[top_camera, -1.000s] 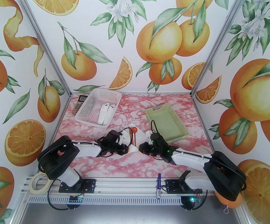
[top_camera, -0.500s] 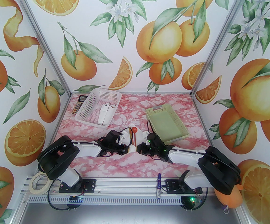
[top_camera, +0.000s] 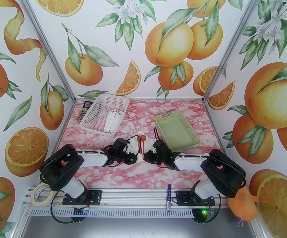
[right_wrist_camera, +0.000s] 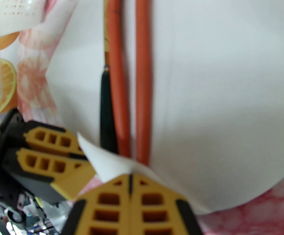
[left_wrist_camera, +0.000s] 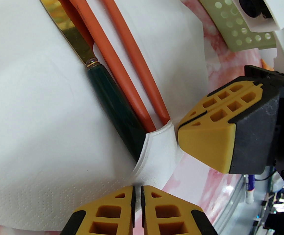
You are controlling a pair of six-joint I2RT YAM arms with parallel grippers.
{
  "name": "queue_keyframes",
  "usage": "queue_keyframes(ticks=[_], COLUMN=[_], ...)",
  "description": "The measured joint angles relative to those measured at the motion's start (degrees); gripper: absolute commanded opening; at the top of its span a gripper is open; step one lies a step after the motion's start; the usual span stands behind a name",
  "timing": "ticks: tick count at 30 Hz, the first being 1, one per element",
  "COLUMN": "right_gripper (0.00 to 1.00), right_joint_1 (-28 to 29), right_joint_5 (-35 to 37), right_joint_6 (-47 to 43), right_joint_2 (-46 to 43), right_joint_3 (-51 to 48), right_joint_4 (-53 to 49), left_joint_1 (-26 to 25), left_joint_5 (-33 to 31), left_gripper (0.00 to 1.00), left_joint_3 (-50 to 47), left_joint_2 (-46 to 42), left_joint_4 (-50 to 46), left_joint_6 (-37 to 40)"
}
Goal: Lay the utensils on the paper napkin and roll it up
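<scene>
Utensils (right_wrist_camera: 143,82) on napkin (right_wrist_camera: 217,94) | right hand (right_wrist_camera: 130,176) pinching napkin | left hand (left_wrist_camera: 137,188): cannot tell | white basket (top_camera: 93,113): rolls (top_camera: 111,123)

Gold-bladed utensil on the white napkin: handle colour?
Dark green handle; clearest in the left wrist view.

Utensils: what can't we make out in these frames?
- Utensils' heads: cut off by the top edge in both wrist views; too small in the top view.
- Handle ends: under the napkin's folded corner, left wrist view.
- Right hand's hold on the napkin: right wrist view is blurred.
</scene>
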Motion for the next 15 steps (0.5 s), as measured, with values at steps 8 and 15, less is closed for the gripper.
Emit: queue_keyframes(ticks=[8, 15], right_gripper=[0.0, 0.0], right_joint_1=[0.0, 0.0], right_joint_5=[0.96, 1.07], right_joint_6=[-0.44, -0.42], right_joint_2=[0.7, 1.05], right_joint_3=[0.63, 0.66], right_joint_4=[-0.79, -0.68], left_joint_1=[0.0, -0.37], left_joint_5=[0.04, 2.8], left_gripper=[0.18, 0.13], left_joint_3=[0.0, -0.42], left_joint_2=[-5.18, -6.08], left_joint_4=[-1.84, -1.36], left_joint_6=[-0.04, -0.96])
